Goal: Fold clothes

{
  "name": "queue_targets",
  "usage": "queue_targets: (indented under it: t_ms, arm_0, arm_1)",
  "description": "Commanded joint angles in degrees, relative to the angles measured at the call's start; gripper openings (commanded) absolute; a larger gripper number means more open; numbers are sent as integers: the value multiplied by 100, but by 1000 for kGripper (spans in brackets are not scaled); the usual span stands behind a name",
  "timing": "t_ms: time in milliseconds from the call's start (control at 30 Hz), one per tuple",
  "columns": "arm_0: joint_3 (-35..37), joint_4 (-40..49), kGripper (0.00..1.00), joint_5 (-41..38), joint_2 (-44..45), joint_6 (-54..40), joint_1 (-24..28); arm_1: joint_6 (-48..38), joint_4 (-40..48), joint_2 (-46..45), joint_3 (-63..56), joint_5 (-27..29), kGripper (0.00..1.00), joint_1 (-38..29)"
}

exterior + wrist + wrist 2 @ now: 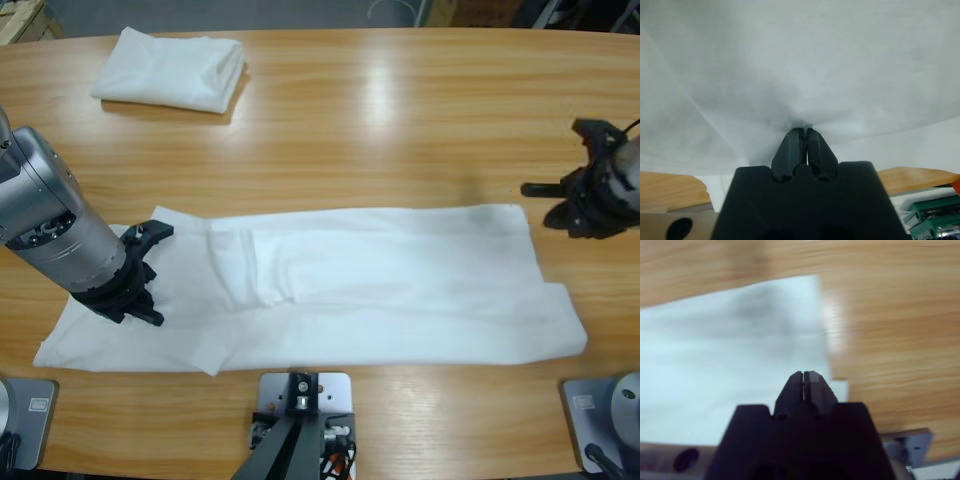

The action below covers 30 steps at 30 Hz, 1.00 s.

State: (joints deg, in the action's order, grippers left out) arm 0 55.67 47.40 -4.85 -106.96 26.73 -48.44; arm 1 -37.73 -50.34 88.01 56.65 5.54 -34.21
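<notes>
The high view shows the middle part of the worktop [400, 120]. A white T-shirt [330, 290] lies spread flat along the near side of the worktop, partly folded lengthwise into a long band, with one layer turned over near its middle. A second white T-shirt, the folded shirt [172, 70], sits well apart from the spread one, at the far edge of the worktop. Only the high view shows this folded shirt.

The left gripper [140, 270] rests on the end of the spread T-shirt nearest the folded shirt's side of the worktop, its black body lying over the cloth. The high view does not show how its jaws stand. The left wrist view does: the left gripper [804, 132] has its jaws pressed together, and the white cloth [800, 65] gathers into a small pucker exactly at the tips. The cloth fills nearly the whole of that view, so the jaws are clamped on the T-shirt.

The right gripper [592, 195] hangs off the opposite end of the spread T-shirt, just beside its far corner, over bare wood and not touching the cloth. In the right wrist view the right gripper [804, 375] has its jaws closed tip to tip with nothing between them. The T-shirt [730, 350] lies beyond and to one side of the tips, its edge running close by them.
</notes>
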Motion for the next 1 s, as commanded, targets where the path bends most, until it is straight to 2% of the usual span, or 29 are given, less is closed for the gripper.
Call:
queue_targets:
  t_ms: [33, 200, 300, 667, 900, 1000]
  arm_0:
    - [-265, 59, 0, -95, -301, 23, -52]
    - [-267, 68, 0, -95, -264, 25, -52]
    - [-267, 68, 0, -95, -264, 25, -52]
    - [-276, 68, 0, -95, -256, 34, -52]
    - [-281, 66, 0, -95, -275, 34, -52]
    - [-276, 59, 0, -104, -291, 25, -52]
  arm_1:
    - [-958, 416, -15, -439, -628, 0, -921]
    - [-1371, 1256, 387, -1413, -979, 0, -921]
    - [-1485, 1514, 456, -1754, -997, 0, -921]
    - [-1930, 896, 1363, -1483, -515, 0, -912]
    - [-1747, 266, 1486, -1048, 155, 0, -690]
    - [-1547, 210, 1482, -990, 237, 0, -439]
